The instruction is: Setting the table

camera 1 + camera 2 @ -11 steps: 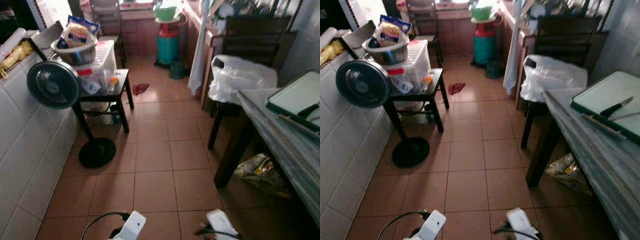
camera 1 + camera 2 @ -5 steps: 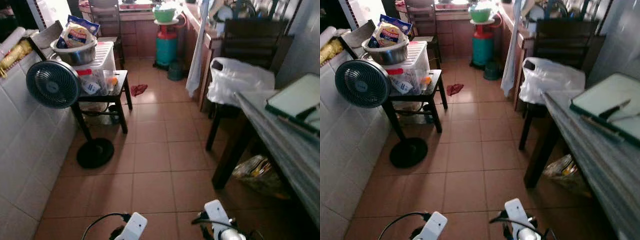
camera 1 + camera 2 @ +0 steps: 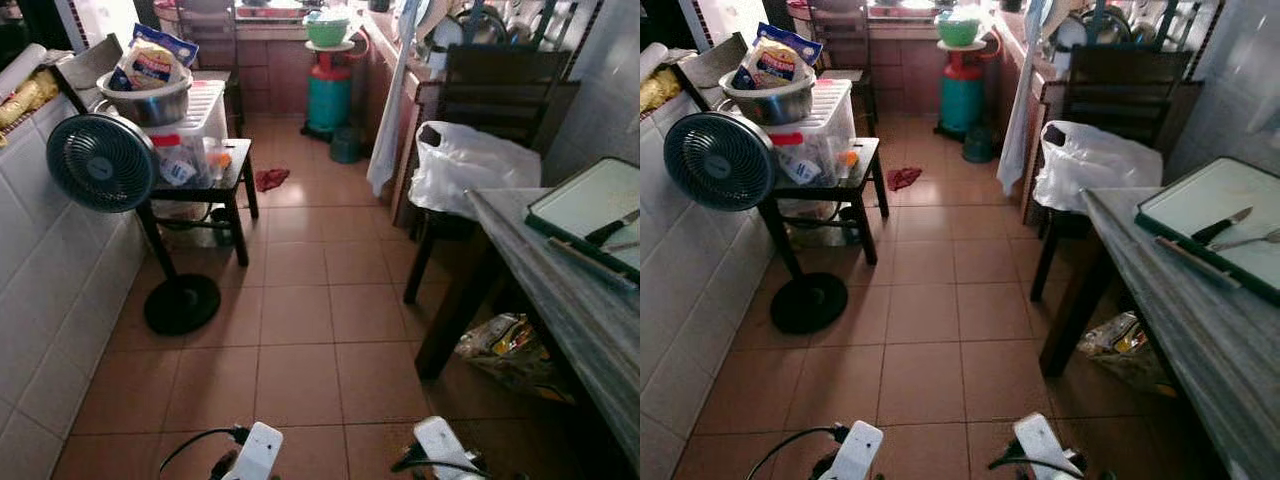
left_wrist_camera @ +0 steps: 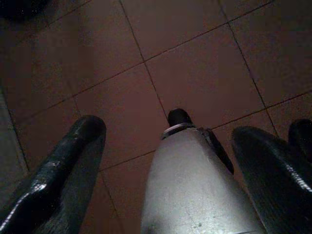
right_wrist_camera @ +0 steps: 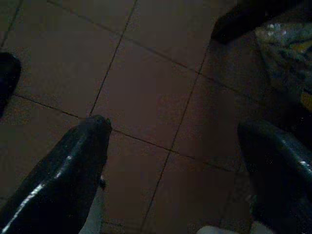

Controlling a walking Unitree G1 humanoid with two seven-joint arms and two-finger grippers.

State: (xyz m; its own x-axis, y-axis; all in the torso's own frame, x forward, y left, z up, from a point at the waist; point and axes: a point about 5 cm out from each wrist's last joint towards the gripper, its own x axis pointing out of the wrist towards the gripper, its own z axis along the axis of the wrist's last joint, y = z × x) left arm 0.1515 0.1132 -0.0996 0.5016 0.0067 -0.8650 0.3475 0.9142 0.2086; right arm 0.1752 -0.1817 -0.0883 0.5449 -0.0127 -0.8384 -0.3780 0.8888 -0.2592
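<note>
A grey stone-topped table [image 3: 1180, 310] runs along the right side. On it lies a white board with a green rim [image 3: 1225, 200], and on the board rest a black-handled knife [image 3: 1220, 228] and a fork [image 3: 1252, 240]. A thin stick [image 3: 1196, 263] lies along the board's near edge. Both arms hang low at the bottom of the eye views, left arm [image 3: 257, 456] and right arm [image 3: 441, 449]. My left gripper [image 4: 170, 131] has a silver, black-tipped object between its fingers; my right gripper [image 5: 175, 126] is open over brown floor tiles and holds nothing.
A standing fan [image 3: 101, 162] and a black side table [image 3: 232, 178], stacked with a plastic box and a steel bowl [image 3: 148, 100], line the white-tiled left wall. A dark chair carrying a white bag [image 3: 472, 168] stands by the table. A teal gas cylinder [image 3: 328, 96] is at the back.
The whole picture has shifted slightly as the camera moved. The right arm's white end rose a little half a second ago and has dropped back. Nothing was taken hold of.
</note>
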